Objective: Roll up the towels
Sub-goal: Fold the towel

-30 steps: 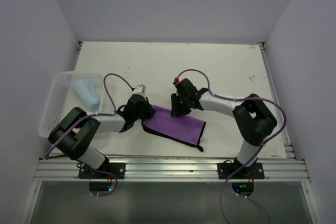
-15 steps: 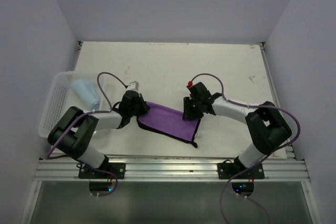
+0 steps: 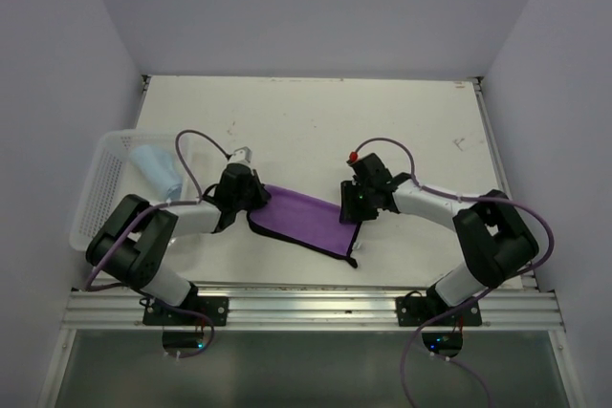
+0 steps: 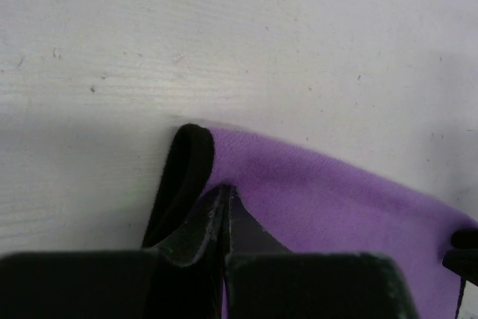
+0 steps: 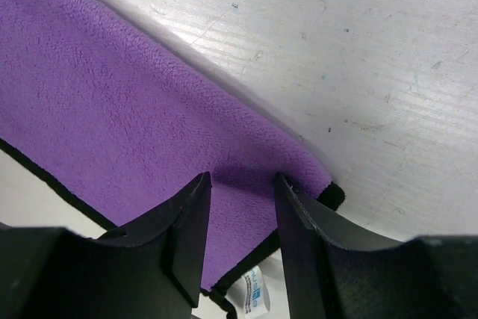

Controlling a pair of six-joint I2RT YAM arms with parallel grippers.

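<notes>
The dark towel (image 3: 301, 220) lies purple face up between the two arms, its black edge showing along the near side. My left gripper (image 3: 253, 204) is shut on the towel's left corner; in the left wrist view the fingertips (image 4: 225, 193) pinch the purple cloth (image 4: 336, 199) beside its curled black hem (image 4: 187, 166). My right gripper (image 3: 350, 211) stands open over the right corner, its fingers (image 5: 190, 207) straddling flat purple cloth (image 5: 112, 95) near the white tag (image 5: 254, 294). The light blue towel (image 3: 158, 169) sits rolled in the basket.
A white mesh basket (image 3: 98, 193) stands at the table's left edge, beside the left arm. The table's near rail (image 3: 306, 308) runs just in front of the dark towel. Cables loop above both wrists.
My right gripper has moved right and nearer, and its jaws have widened off the cloth. The towel's right end has shifted slightly left. The left gripper has edged slightly left, still shut.
</notes>
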